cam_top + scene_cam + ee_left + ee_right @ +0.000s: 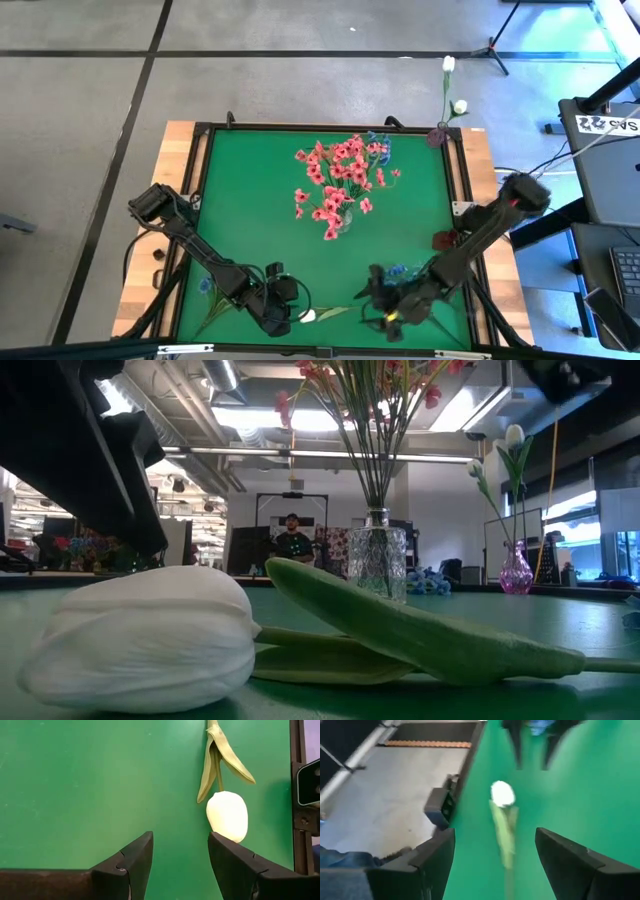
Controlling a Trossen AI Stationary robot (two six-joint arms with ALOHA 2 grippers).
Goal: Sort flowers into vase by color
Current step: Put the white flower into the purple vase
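A white tulip-like bud (307, 316) with a green stem and leaves (335, 312) lies flat on the green mat near its near edge; it fills the low view (140, 640). My left gripper (180, 855) is open, and the bud (227, 815) lies just past one fingertip. My right gripper (495, 855) is open at the stem end; the stem (505, 837) runs between its fingers and the bud (502, 793) lies beyond. A clear glass vase (340, 222) at mid-mat holds pink blooms (340, 170). A small purple vase (440, 135) holds two white buds (459, 106).
Blue blooms lie on the mat by the right gripper (398, 270), and another sprig lies near the left edge (205, 287). A dark object sits near the right edge (445, 240). The table's black frame (300, 795) runs beside the bud. A person (291, 540) stands in the room beyond.
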